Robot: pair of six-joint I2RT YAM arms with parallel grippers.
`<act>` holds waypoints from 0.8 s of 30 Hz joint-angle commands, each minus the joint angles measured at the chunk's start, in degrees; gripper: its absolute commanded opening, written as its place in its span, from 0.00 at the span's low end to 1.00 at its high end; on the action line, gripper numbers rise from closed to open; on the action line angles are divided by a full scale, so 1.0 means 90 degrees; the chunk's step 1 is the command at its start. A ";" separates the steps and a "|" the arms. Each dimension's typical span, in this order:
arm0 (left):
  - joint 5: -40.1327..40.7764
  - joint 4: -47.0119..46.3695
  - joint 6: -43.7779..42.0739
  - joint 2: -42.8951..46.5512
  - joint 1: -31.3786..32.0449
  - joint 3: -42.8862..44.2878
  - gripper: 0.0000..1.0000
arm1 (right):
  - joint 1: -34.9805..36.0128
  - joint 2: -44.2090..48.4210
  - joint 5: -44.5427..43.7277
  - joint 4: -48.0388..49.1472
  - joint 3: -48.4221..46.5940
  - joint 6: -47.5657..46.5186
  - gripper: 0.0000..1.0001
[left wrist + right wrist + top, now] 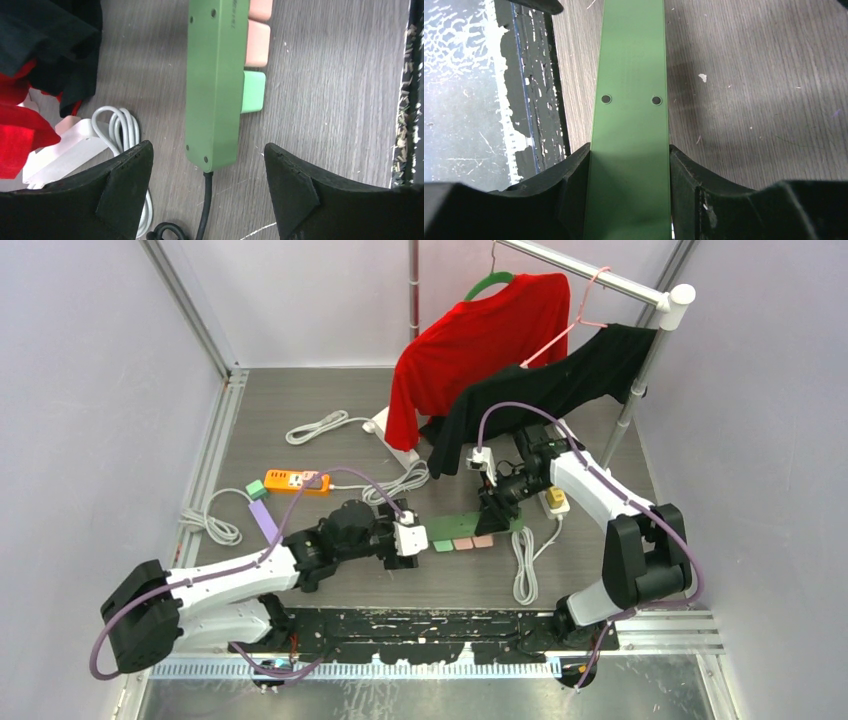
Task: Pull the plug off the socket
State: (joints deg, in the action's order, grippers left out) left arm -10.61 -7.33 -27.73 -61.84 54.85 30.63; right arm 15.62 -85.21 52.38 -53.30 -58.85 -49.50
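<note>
A green power strip [470, 524] is held up above the grey table in the middle. Three plugs sit in its near side: a green plug [443, 545] and two pink plugs [473, 542]. In the left wrist view the strip [215, 85] shows its back, with the green plug [253, 91] nearest its cord end and a pink plug [258, 44] beyond it. My left gripper [410, 540] is open and empty, its fingers on either side of the strip's cord end [207, 147], apart from it. My right gripper [493, 508] is shut on the strip's other end [630, 155].
An orange power strip [296, 481] and white cords [325, 425] lie at the back left. A red shirt [470, 340] and a black shirt [560, 380] hang on a rack [640, 290]. A coiled white cable [524, 565] and a yellow-topped adapter [555, 500] lie right of the strip.
</note>
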 commanded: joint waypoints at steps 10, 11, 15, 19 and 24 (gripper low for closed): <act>0.1616 -0.1457 -0.0907 -0.1447 0.0654 -0.0170 0.74 | -0.0017 -0.0149 0.0738 -0.0379 -0.0413 -0.0299 0.01; 0.1699 -0.1453 -0.0894 -0.1552 0.0654 -0.0116 0.71 | -0.0019 -0.0151 0.0743 -0.0386 -0.0409 -0.0296 0.01; 0.1817 -0.1417 -0.0807 -0.1842 0.0656 0.0046 0.58 | -0.0019 -0.0170 0.0771 -0.0391 -0.0408 -0.0294 0.01; 0.1831 -0.1461 -0.0689 -0.2066 0.0655 0.0102 0.50 | -0.0019 -0.0252 0.0783 -0.0424 -0.0418 -0.0300 0.01; 0.1833 -0.1750 -0.0459 -0.2156 0.0663 0.0066 0.49 | -0.0018 -0.0345 0.0853 -0.0481 -0.0441 -0.0321 0.01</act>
State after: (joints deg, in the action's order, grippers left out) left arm 5.37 -17.28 -34.30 -80.73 60.58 29.65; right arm 15.35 -88.73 53.04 -56.23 -59.77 -51.35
